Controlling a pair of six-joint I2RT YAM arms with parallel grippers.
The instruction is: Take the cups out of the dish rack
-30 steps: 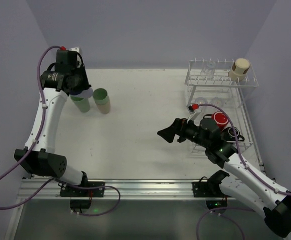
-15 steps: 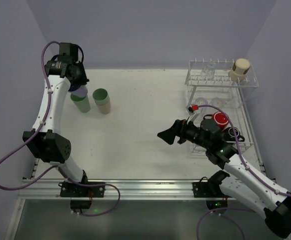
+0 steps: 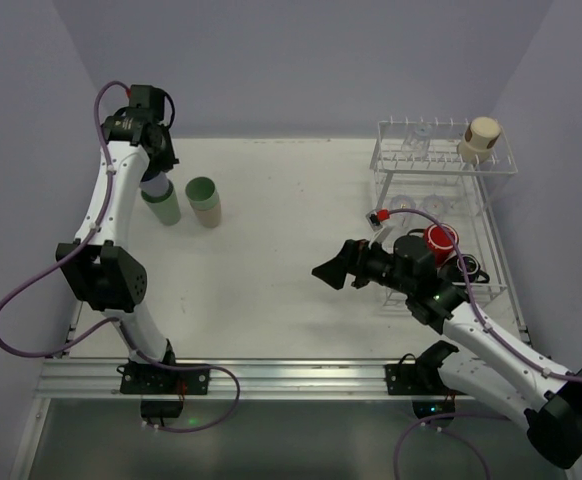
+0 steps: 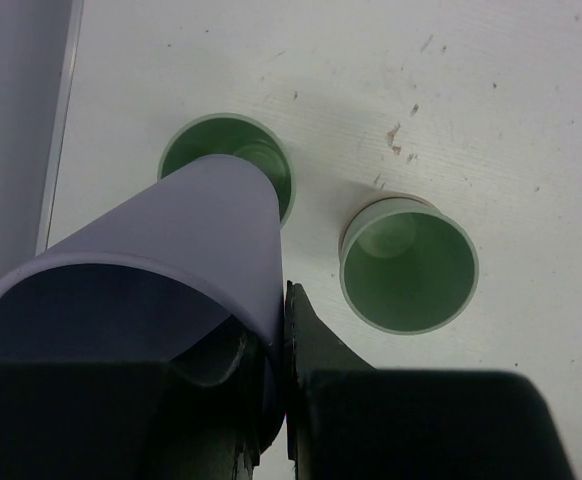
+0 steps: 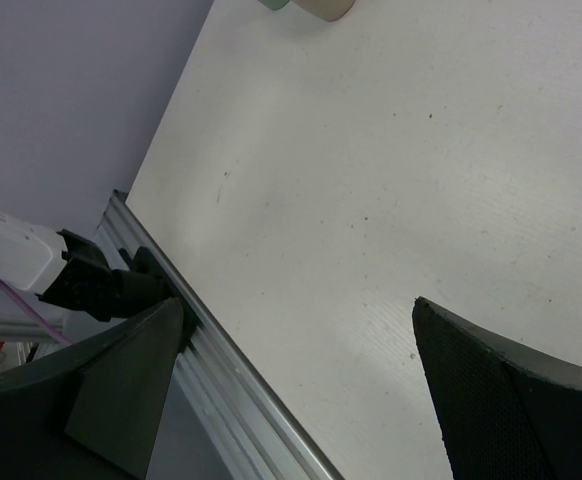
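My left gripper [image 3: 149, 150] is shut on a lavender tumbler [image 3: 154, 184], one finger inside its rim and one outside. It holds the tumbler tilted, base down, over the mouth of a pale green tumbler [image 3: 165, 209] at the far left. In the left wrist view the lavender tumbler [image 4: 171, 260] covers part of that green tumbler [image 4: 269, 158]. A second green tumbler [image 4: 408, 262] stands beside it. My right gripper [image 3: 333, 270] is open and empty over the table left of the dish rack [image 3: 501, 165]. The rack holds a beige tumbler [image 3: 480, 138], a red mug [image 3: 439, 240], a black mug [image 3: 468, 268] and clear glasses [image 3: 433, 204].
The second green tumbler [image 3: 204, 200] stands upright just right of the left gripper. The metal rail [image 5: 231, 370] runs along the table's near edge. Purple walls close in the back and both sides.
The left arm has brought the lavender tumbler lower over the left green tumbler. The right gripper has barely moved.
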